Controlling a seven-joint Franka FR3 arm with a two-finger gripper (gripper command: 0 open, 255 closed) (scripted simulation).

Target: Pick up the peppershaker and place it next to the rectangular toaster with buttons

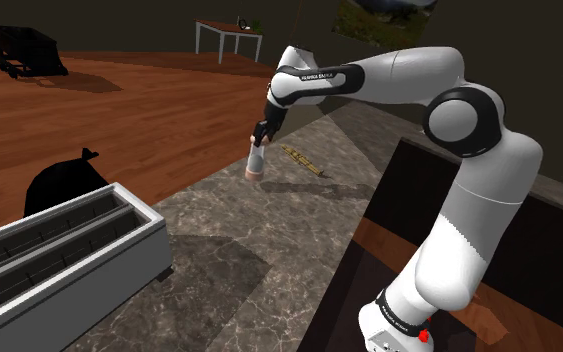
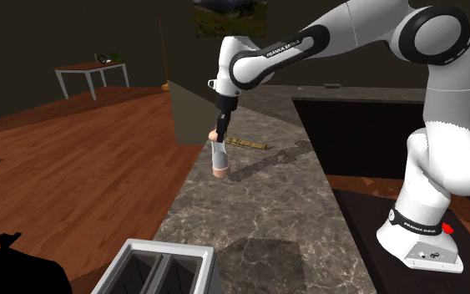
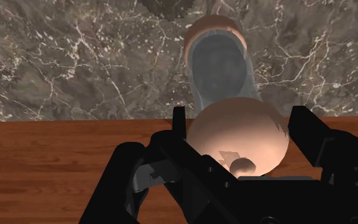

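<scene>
The black two-finger gripper [image 3: 238, 118] clasps the round pinkish cap of the grey-bodied pepper shaker [image 1: 256, 160], upright at the dark marble counter's [image 1: 269, 260] far edge. The grasp looks done; carrying it to the white two-slot toaster [image 1: 79, 280], well apart, remains

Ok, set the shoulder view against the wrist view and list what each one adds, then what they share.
Shoulder view adds: the toaster, a black bag, a small table and the white arm. Wrist view adds: a close look at the rounded top of the pepper shaker, clasped between the two black fingers. Shared: the shaker, the gripper, the veined counter and the wood floor.
</scene>
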